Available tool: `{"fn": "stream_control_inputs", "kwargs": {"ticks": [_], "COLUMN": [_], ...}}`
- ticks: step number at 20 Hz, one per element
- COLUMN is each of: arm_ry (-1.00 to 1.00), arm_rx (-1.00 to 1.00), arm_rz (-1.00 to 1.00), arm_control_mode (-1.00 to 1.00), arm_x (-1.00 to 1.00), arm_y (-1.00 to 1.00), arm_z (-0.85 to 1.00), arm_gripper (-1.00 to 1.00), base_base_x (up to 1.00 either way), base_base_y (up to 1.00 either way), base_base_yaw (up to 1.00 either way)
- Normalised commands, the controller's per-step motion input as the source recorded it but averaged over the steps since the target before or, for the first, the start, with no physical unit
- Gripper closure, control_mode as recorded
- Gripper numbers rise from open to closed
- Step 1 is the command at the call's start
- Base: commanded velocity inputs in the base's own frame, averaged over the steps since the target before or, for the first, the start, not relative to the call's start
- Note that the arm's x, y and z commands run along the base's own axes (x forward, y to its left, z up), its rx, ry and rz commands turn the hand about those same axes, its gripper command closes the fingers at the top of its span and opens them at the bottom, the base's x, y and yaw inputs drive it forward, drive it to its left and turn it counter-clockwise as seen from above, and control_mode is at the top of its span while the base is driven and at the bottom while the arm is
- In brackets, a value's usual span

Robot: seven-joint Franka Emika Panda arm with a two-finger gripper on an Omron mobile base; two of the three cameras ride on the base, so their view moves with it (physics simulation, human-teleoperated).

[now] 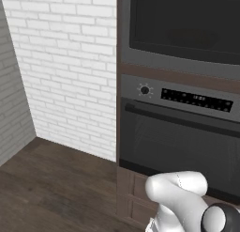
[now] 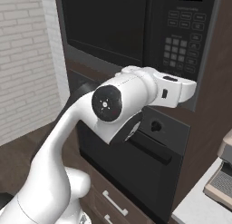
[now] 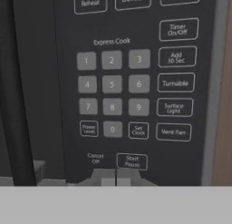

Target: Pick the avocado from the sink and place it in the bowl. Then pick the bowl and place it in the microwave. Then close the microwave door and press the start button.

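Observation:
The microwave (image 2: 136, 32) is built in above the oven. The microwave door (image 2: 104, 23) lies flat against the frame, its dark glass window (image 1: 187, 24) showing nothing inside. In the hand view the keypad is close up, with the Start/Pause button (image 3: 131, 161) just above my gripper (image 3: 116, 179). Its two tips are pressed together, right below that button and nearly at the panel. From the right base camera my white hand (image 2: 174, 89) reaches to the lower part of the control panel (image 2: 183, 51). The avocado, bowl and sink are out of view.
Below the microwave is the oven (image 1: 178, 142) with a knob (image 1: 145, 90) and a handle bar (image 2: 152, 148). A coffee machine (image 2: 222, 177) stands on a pale counter (image 2: 195, 209) at the right. A white brick wall (image 1: 70, 62) and dark wood floor (image 1: 56, 189) lie to the left.

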Motion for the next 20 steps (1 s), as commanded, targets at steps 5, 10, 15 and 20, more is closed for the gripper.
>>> {"fn": "stream_control_inputs", "kwargs": {"ticks": [5, 10, 15, 20], "arm_ry": [0.00, 0.00, 0.00, 0.00], "arm_rx": [0.00, 0.00, 0.00, 0.00], "arm_rz": [0.00, 0.01, 0.02, 0.03], "arm_control_mode": [-1.00, -1.00, -1.00, -1.00], "arm_x": [0.25, 0.21, 0.24, 0.44], "arm_y": [-0.10, -0.22, -0.26, -0.21], "arm_z": [-0.05, -0.08, -0.15, -0.30], "arm_gripper": [1.00, 1.00, 1.00, 1.00], "base_base_x": [0.00, 0.00, 0.00, 0.00], "base_base_y": [0.00, 0.00, 0.00, 0.00], "base_base_yaw": [0.00, 0.00, 0.00, 0.00]}}
